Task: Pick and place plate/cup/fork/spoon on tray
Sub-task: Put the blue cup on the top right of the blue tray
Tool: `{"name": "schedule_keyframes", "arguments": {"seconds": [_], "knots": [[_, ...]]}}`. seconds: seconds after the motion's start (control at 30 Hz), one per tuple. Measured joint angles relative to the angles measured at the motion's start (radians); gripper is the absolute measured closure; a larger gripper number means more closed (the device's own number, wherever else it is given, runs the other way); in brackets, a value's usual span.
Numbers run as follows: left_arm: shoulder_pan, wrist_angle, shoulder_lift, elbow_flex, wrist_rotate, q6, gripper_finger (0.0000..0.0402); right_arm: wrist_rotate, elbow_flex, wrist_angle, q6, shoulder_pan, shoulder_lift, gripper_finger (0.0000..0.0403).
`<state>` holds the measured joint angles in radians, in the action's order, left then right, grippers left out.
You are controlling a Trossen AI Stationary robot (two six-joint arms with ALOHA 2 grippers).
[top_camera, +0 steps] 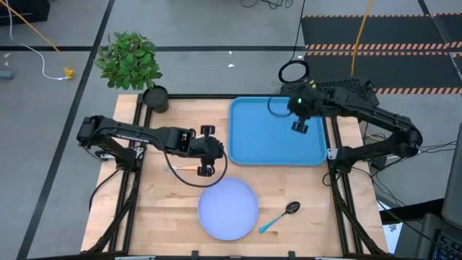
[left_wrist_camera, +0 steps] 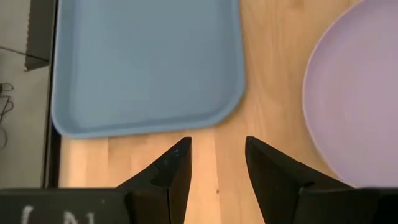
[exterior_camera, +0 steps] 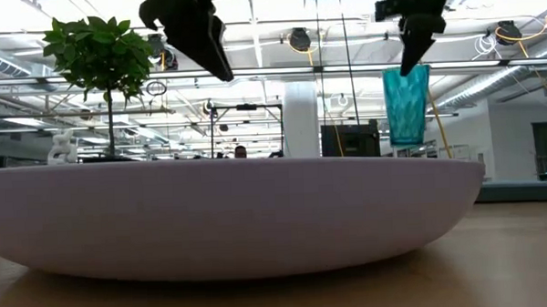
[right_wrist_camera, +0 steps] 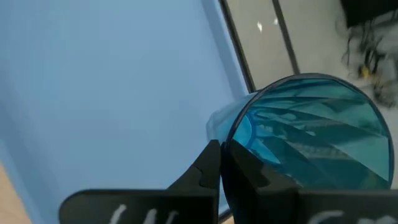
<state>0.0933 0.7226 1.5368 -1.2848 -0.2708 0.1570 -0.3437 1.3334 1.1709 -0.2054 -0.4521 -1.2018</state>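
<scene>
The right gripper (right_wrist_camera: 221, 163) is clamped on the rim of the cup (right_wrist_camera: 311, 134), one finger inside and one outside, and holds it in the air over the far right part of the tray (top_camera: 249, 148). In the low view the cup (exterior_camera: 406, 106) hangs well clear of the table, mouth up, so it looks ready to go down upright; gripping by the rim leaves the base free to land flat. The tray itself appears bare, so this is probably the first item to be placed. The left gripper (left_wrist_camera: 217, 165) hovers over the bare wood between the tray's near edge (left_wrist_camera: 146, 124) and the plate (left_wrist_camera: 357, 99), its fingers apart and holding nothing, likely staying out of the way or lining up for a later pick. The plate (top_camera: 228, 209) lies on the table near the front edge, well apart from the tray, and the spoon (top_camera: 280, 216) lies just beside it to the right, bowl toward the tray. I can find the fork only in the high view; it is partly hidden under the left arm.
</scene>
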Motion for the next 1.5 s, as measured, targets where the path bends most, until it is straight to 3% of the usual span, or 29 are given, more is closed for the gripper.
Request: {"name": "schedule_keyframes", "arguments": {"seconds": [0.27,0.53,0.97,1.5], "knots": [[0.028,-0.1,0.0,0.056,0.026,0.021,0.025,0.089,0.0,-0.006,-0.031,-0.208,0.0,0.0403],[0.055,-0.091,0.0,0.06,0.087,0.024,0.025,0.113,0.0,-0.014,-0.053,-0.333,-0.029,0.04],[0.133,-0.083,0.0,0.06,0.089,0.021,0.025,0.114,-0.091,-0.126,-0.026,-0.423,-0.089,0.0399],[0.137,-0.082,0.0,0.06,0.089,0.028,0.025,0.115,-0.222,-0.24,-0.024,-0.452,-0.089,0.0399]]}}
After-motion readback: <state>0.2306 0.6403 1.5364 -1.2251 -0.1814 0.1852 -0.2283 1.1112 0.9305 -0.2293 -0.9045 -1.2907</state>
